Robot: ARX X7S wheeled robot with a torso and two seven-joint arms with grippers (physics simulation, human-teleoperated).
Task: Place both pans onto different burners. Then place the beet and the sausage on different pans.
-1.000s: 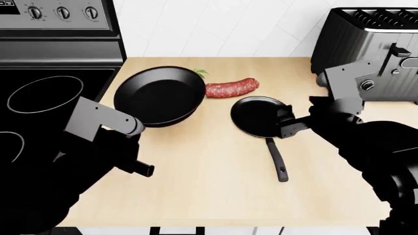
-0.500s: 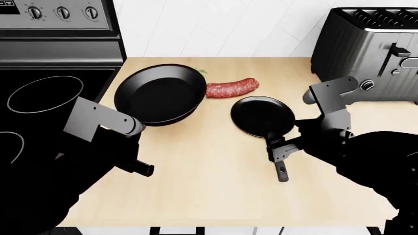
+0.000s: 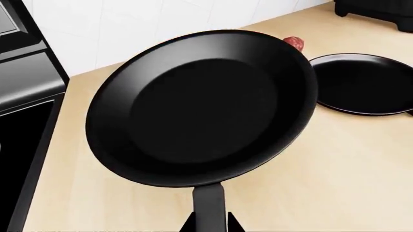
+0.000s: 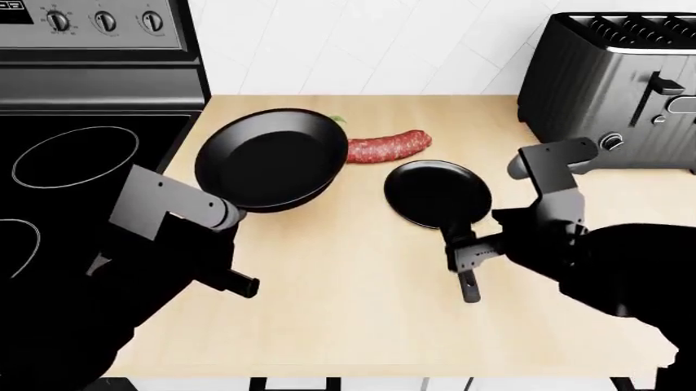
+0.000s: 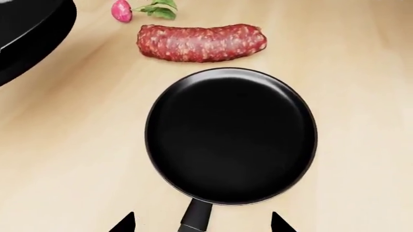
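The larger pan (image 4: 266,159) hangs tilted above the counter, and my left gripper (image 3: 210,224) is shut on its handle (image 3: 208,205). On the counter lies the smaller pan (image 4: 438,194), its handle (image 4: 465,281) pointing toward me. My right gripper (image 5: 200,224) is open, one finger on each side of that handle without touching it. The sausage (image 5: 201,42) lies just behind the smaller pan. The beet (image 5: 121,9) sits beside it, mostly hidden behind the larger pan in the head view. On the cooktop to the left, a large burner (image 4: 74,156) and part of another burner (image 4: 15,243) show.
A silver toaster (image 4: 614,73) stands at the back right of the counter, close to my right arm. The stove's knob panel (image 4: 103,20) rises behind the cooktop. A white tiled wall closes the back. The counter's front edge (image 4: 359,376) is near my arms.
My right gripper has moved back from the smaller pan's rim to its handle and now straddles it. The larger pan has shifted slightly in my left gripper.
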